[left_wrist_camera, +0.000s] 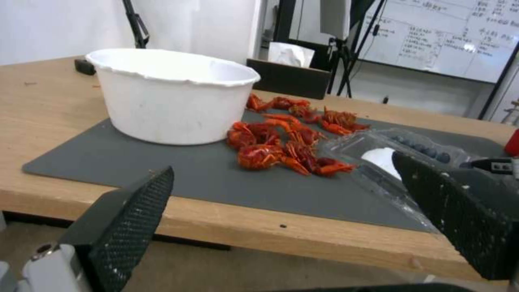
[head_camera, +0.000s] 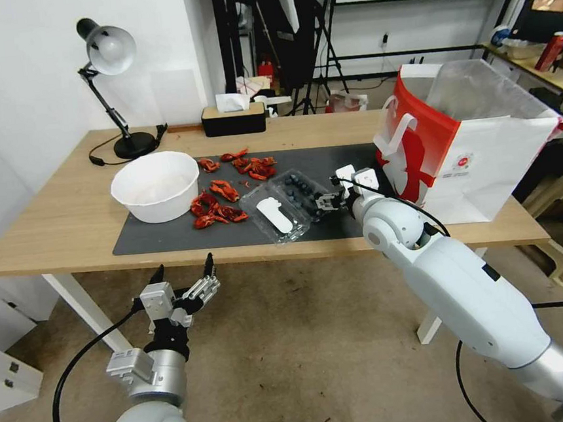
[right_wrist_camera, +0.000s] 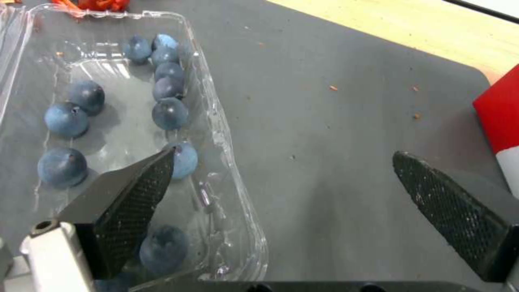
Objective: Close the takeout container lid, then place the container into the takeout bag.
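Container: takeout container (head_camera: 289,205) lies open on the grey mat (head_camera: 165,237) on my worktop (head_camera: 58,217), berry half toward the takeout bag (head_camera: 480,147)
Lid: the lid (head_camera: 273,216) lies flat beside the berry half
Right gripper: my right gripper (right_wrist_camera: 281,178) gapes over the berry half's outer rim
Left gripper: my left gripper (head_camera: 185,272) spread, idle below worktop edge
Handling: probably thin, light, flexy, slick plastic; berries roll
Hold: pinch rim edges, gently

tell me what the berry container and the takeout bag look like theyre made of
Takeout container: thin clear glossy plastic; the berries and grey mat show through it, with glare on its ribbed rim. Takeout bag: apparently stiff matte paper, white printed red, holding sharp creases, with a translucent, seemingly plastic lining.
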`<state>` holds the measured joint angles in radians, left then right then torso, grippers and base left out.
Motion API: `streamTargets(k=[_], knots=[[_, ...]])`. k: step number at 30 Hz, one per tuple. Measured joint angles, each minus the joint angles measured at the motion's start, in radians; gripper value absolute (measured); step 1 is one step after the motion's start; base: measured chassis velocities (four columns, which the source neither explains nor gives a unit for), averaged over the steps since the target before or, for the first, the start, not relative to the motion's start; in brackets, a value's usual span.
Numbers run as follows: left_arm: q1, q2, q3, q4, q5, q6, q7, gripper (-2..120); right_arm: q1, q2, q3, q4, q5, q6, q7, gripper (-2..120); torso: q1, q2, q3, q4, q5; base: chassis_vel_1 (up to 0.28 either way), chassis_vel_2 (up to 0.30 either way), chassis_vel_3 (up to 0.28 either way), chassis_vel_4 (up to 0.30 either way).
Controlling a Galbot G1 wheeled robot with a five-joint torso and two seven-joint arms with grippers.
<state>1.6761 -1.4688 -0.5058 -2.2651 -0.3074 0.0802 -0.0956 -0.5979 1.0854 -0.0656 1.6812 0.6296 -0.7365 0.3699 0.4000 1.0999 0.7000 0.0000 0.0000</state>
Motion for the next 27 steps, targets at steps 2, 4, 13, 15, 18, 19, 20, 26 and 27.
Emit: streamTargets(k=[2,4,13,15,18,19,20,26,27], knots=[[0.0,0.0,-0.001,-0.001,0.0,-0.001,0.0,100,0.0,-0.001,-0.001,0.0,0.002,0.0,0.0,100,0.0,0.0,0.0,0.0,0.0,0.0,0.0,0.0,0.0],[-0.001,0.001,-0.001,-0.002,-0.001,-0.002,0.0,100,0.0,-0.006,-0.006,0.001,0.005,0.001,0.0,100,0.0,0.0,0.0,0.0,0.0,0.0,0.0,0.0,0.0],[-0.002,-0.002,0.001,-0.003,-0.001,-0.006,0.0,100,-0.002,-0.017,-0.008,0.007,0.011,0.002,0.014,100,0.0,0.0,0.0,0.0,0.0001,0.0,0.0,0.0,0.0],[-0.001,-0.003,0.002,-0.003,0.0,-0.006,0.0,100,-0.004,-0.021,-0.008,0.01,0.015,0.002,0.019,100,0.0,0.0,0.0,0.0,0.0,0.0,0.0,0.0,0.0],[0.0,-0.003,0.002,-0.003,0.001,-0.009,0.0,100,-0.008,-0.025,-0.004,0.013,0.02,0.002,0.021,100,0.0,0.0,0.0,0.0,0.0,0.0,0.0,0.0,0.0],[0.0,-0.003,0.002,-0.003,0.001,-0.01,0.0,100,-0.01,-0.025,-0.004,0.014,0.022,0.002,0.022,100,0.0,0.0,0.0,0.0,0.0,0.0,0.0,0.0,0.0],[0.0,-0.003,0.002,-0.003,0.001,-0.01,0.0,100,-0.01,-0.025,-0.004,0.014,0.022,0.002,0.022,100,0.0,0.0,0.0,0.0,0.0,0.0,0.0,0.0,0.0],[0.001,-0.001,-0.001,-0.003,0.001,-0.014,0.001,100,-0.012,-0.027,-0.004,0.014,0.025,0.003,0.034,100,0.0,0.0,0.0,0.0,0.0,0.0,0.0,0.0,0.0],[0.002,0.0,-0.002,-0.003,0.001,-0.018,0.001,100,-0.013,-0.027,-0.004,0.014,0.027,0.003,0.041,100,0.0,0.0,0.0,0.0,0.0,0.0,0.0,0.0,0.0]])
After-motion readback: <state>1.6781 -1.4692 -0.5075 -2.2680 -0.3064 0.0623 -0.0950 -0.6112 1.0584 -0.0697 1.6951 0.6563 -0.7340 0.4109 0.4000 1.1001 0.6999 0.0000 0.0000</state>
